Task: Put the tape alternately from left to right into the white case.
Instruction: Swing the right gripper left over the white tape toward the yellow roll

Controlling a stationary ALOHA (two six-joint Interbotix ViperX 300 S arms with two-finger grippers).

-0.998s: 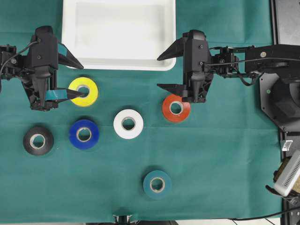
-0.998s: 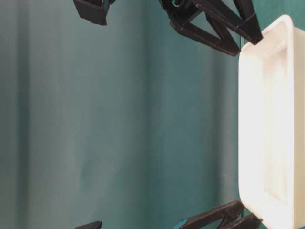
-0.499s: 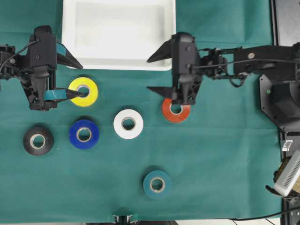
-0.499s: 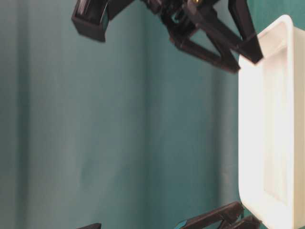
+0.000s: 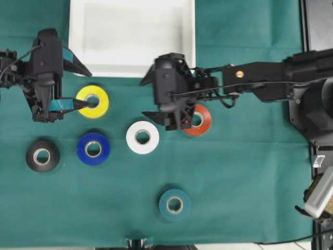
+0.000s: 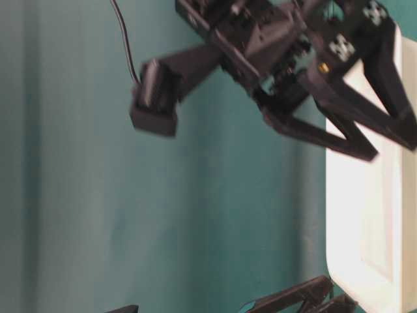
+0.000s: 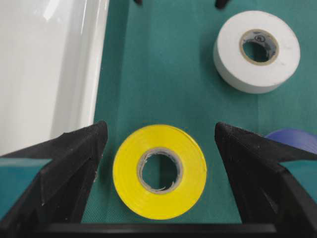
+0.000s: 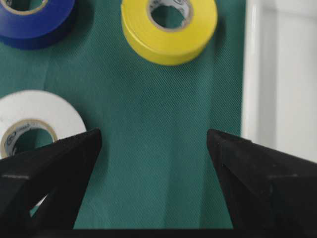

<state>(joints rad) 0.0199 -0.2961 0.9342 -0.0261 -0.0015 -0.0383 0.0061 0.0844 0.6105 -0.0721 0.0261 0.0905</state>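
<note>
Black roll far left; left gripper spread wide around yellow roll; blue roll; white case, no roll inside; white roll; right gripper spread, empty; teal roll; red-orange roll.

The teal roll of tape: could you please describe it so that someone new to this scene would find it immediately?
Start at the white case at the top of the overhead view and go down the green cloth to its bottom edge. The teal roll lies there alone, below the white roll, nearly matching the cloth's colour.
</note>
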